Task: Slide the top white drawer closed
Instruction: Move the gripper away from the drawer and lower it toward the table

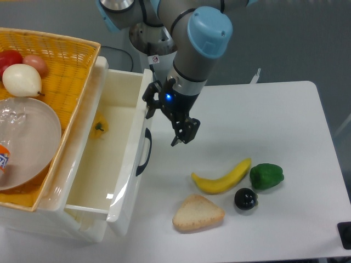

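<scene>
Top white drawer beside hand

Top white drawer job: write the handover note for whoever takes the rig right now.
Hand: empty, above the table just right of the drawer front; open.
Top white drawer: pulled out, a small yellow item inside. Its black handle faces the hand, with no contact.
Done: nothing visible; the drawer is open.
Left: press the drawer front and slide it closed under the yellow basket.
</scene>
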